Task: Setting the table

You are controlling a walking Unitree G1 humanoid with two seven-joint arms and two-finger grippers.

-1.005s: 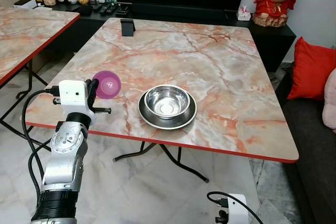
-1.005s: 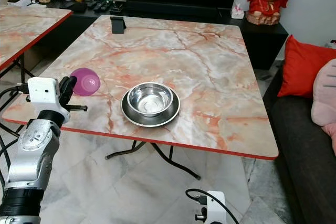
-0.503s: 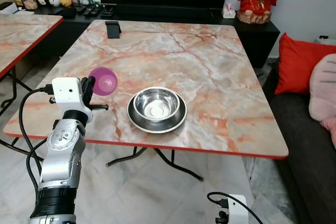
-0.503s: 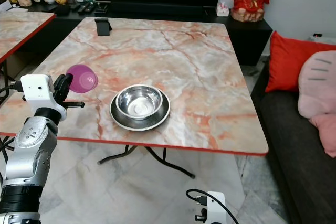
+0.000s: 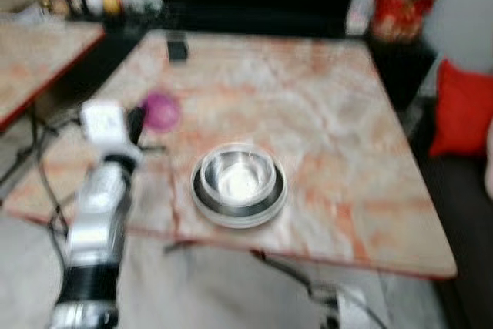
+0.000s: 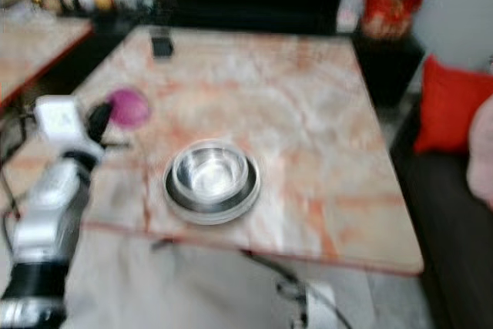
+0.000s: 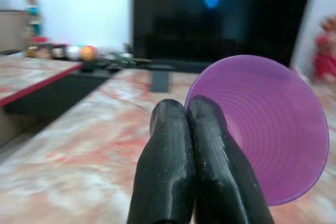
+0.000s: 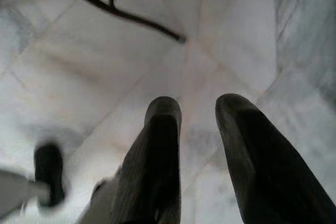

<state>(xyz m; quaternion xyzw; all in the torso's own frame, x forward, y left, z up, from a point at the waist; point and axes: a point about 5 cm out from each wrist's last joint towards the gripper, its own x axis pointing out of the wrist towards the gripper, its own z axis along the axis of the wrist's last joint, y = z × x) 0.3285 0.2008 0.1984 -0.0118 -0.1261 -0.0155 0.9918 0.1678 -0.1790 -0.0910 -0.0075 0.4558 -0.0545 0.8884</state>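
Left gripper clenched on purple plastic cup, left of frame; right gripper released, idle. Thin rim hold could slip during walking.

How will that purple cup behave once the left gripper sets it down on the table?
The purple cup looks like thin plastic, so probably light and easily nudged. The left gripper pinches only its rim, so it may flex or slip. It narrows toward its base, so it could tip and roll on the smooth table.

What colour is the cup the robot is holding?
Purple; the cup shows best in the left wrist view, pinched by the left gripper.
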